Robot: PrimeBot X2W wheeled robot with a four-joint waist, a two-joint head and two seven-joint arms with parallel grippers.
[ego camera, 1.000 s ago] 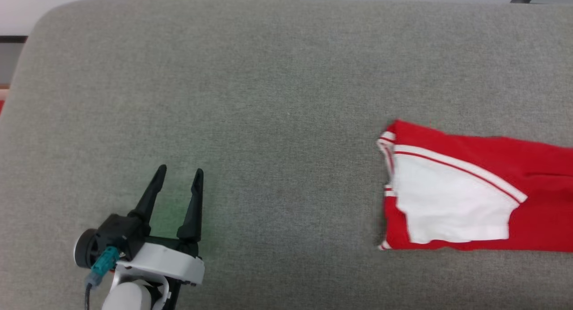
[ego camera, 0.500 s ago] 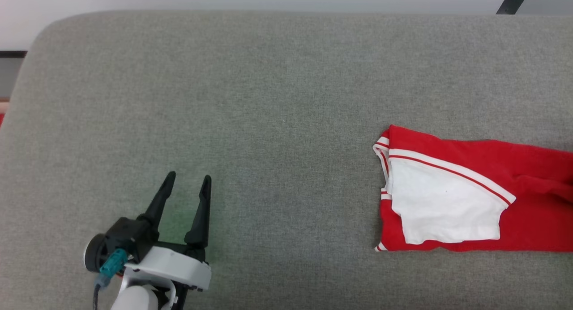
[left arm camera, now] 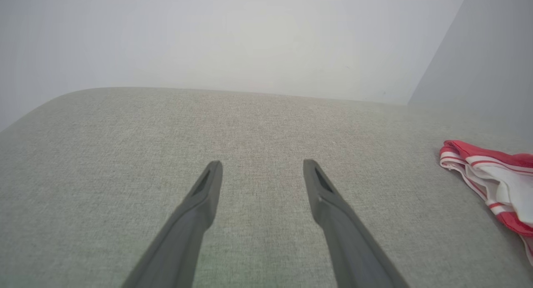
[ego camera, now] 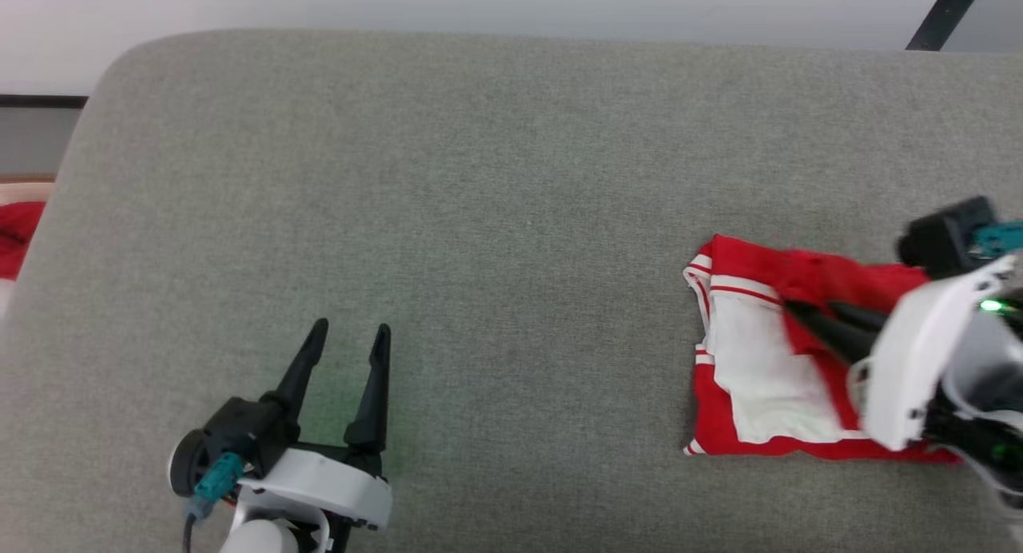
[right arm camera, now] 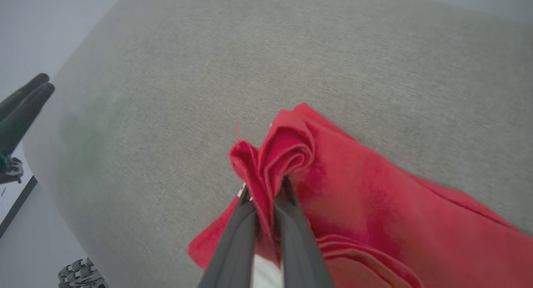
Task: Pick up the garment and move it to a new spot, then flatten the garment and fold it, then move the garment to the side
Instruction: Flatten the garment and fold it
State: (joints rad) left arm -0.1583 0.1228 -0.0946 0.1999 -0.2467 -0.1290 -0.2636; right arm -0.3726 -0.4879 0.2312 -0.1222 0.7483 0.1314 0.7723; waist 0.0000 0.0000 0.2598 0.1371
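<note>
R gripper (ego camera: 807, 307) is clamped tight on a bunched fold of red fabric near the far edge of the garment (ego camera: 747, 377), which sits folded on the right side of the grey cushion (ego camera: 511, 177), long axis looking left-right w/ a white sleeve panel up. L gripper (ego camera: 352, 328) has its fingers spread over bare cushion, holding nothing, well apart from the garment off to its right, so the R arm is obv the nearer one. Imo this is the folding bit, and w/ only one bunch pinched the fold prob drags or opens if pulled sideways
</note>
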